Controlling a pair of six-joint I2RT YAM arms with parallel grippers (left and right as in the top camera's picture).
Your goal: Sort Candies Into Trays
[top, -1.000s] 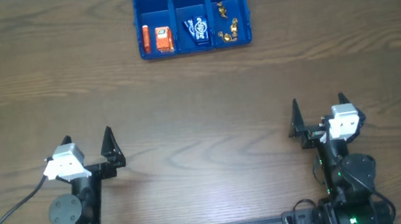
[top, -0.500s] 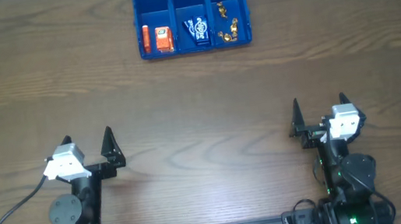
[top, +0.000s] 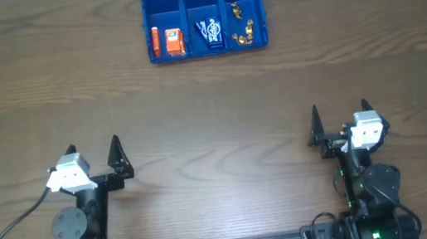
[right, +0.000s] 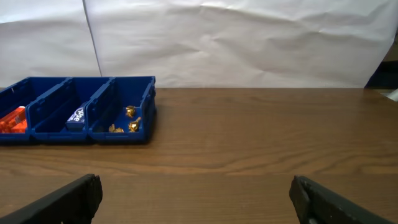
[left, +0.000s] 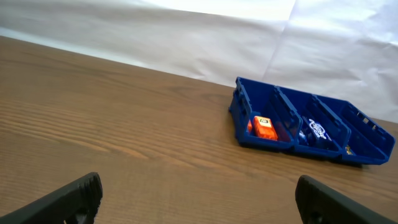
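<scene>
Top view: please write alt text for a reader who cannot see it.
A blue tray on a wooden table holds orange candies in its left compartment, blue-wrapped candies in the middle, gold candies in the right. The left gripper and right gripper are open and empty, well short of the tray.

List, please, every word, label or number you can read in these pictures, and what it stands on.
Nothing can be quoted:
orange candy: a pale label, too blurred to read.
blue wrapper: white print, too small and blurred to read.
</scene>
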